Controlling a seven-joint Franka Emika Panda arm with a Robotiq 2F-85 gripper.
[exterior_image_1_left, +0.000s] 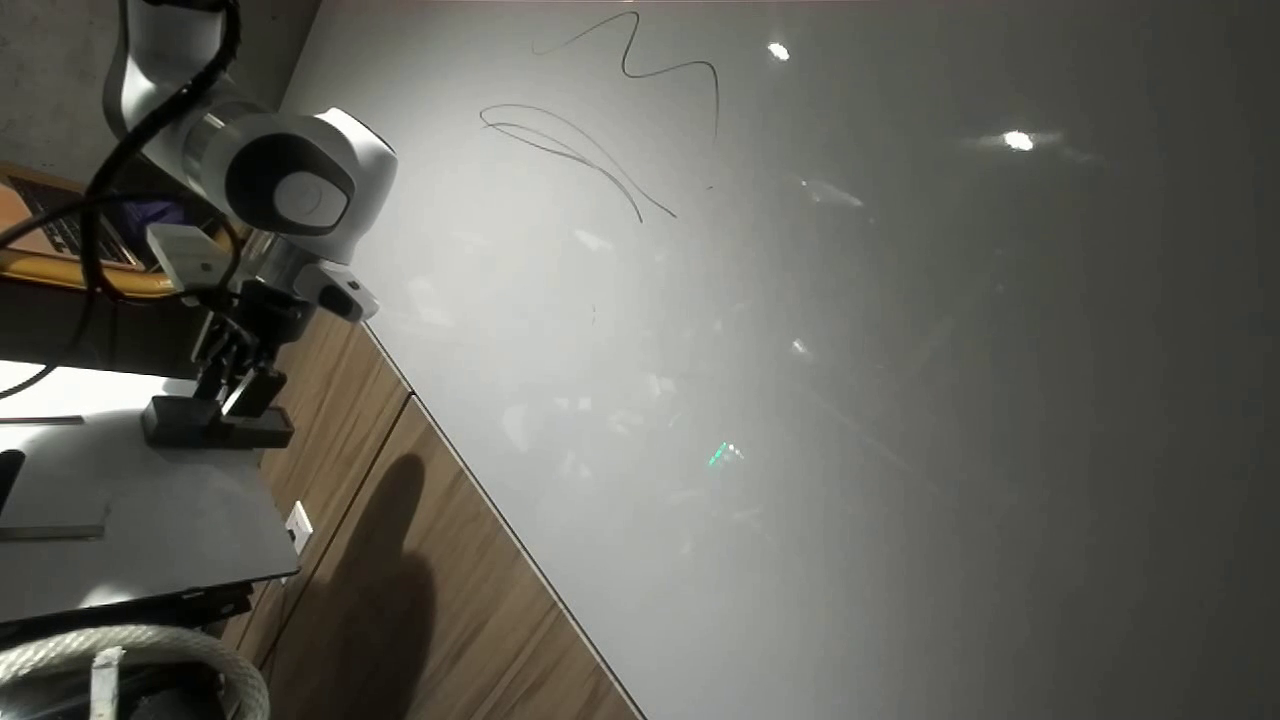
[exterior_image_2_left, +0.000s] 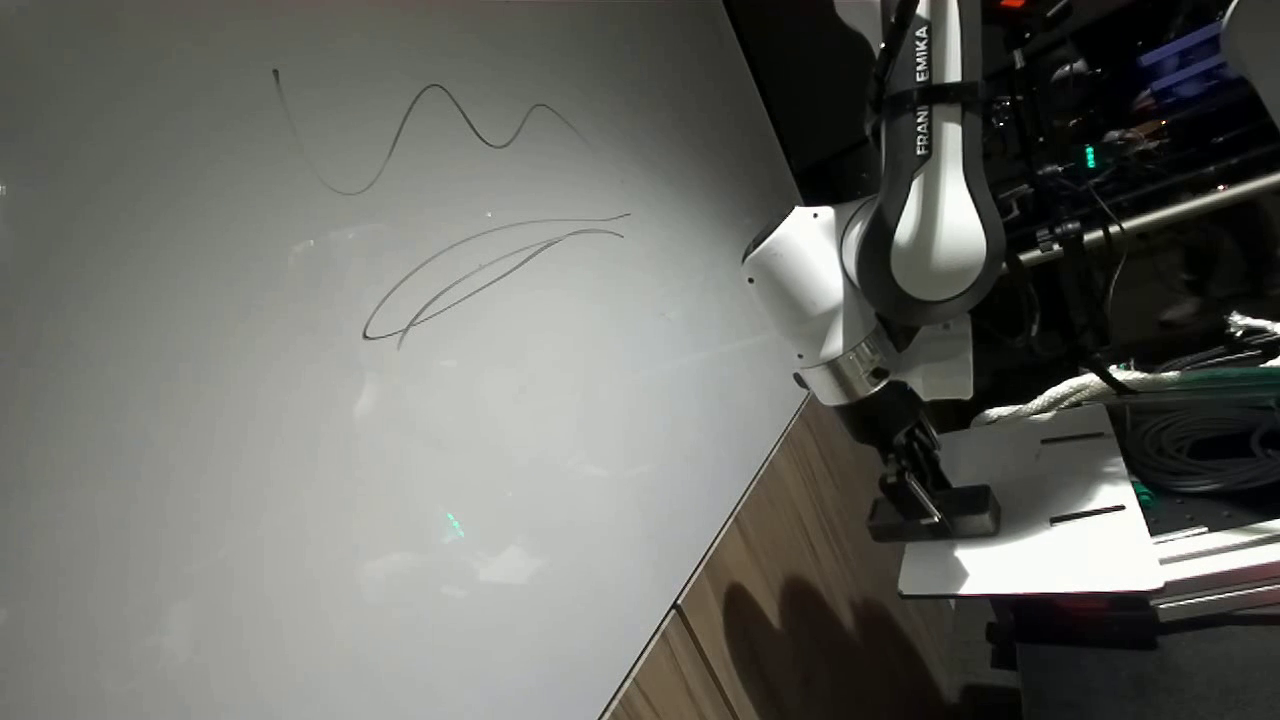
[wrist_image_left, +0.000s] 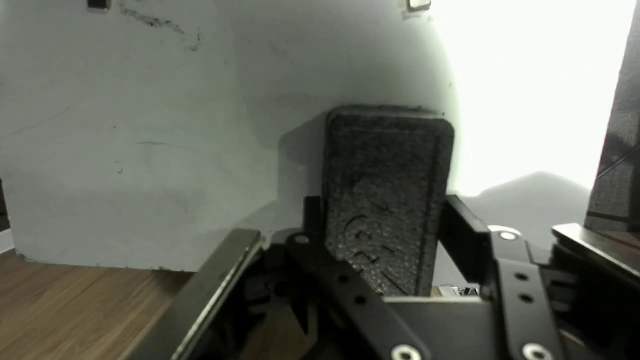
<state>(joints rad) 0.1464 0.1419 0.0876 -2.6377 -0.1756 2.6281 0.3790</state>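
Two words are readable to us: "FRAN… EMIKA" on the arm (exterior_image_2_left: 940, 225), a bit hidden under a strap (exterior_image_2_left: 958, 94). The raised marks (wrist_image_left: 365, 240) on the block (wrist_image_left: 390, 155) are too blurry, sorry. In the wrist view the pincer (wrist_image_left: 382, 205) stands just as wide as the block, a finger (wrist_image_left: 313, 215) against each long side, so we'd call it gripped. It's at the edge of the white surface (wrist_image_left: 150, 175), one end past it in both exterior views; can't tell whether they touch. The board (exterior_image_2_left: 250, 450) has a squiggle (exterior_image_2_left: 400, 130) plus loops (exterior_image_2_left: 497, 285).
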